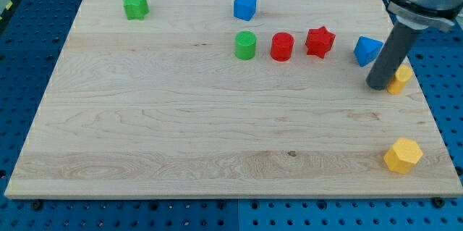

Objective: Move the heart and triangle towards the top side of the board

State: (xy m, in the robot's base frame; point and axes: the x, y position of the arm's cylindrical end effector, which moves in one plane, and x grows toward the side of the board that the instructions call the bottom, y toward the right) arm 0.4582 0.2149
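The blue triangle (pixel 367 50) lies near the board's right edge, in the upper half. A yellow block (pixel 400 77), probably the heart, lies just below and to the right of it, partly hidden by my rod. My tip (pixel 377 85) rests on the board against the yellow block's left side, just below the blue triangle.
A red star (pixel 320 41), a red cylinder (pixel 282 46) and a green cylinder (pixel 246 45) stand in a row left of the triangle. A blue cube (pixel 245 6) and a green star (pixel 134 5) lie near the top. A yellow hexagon (pixel 403 155) sits at the bottom right.
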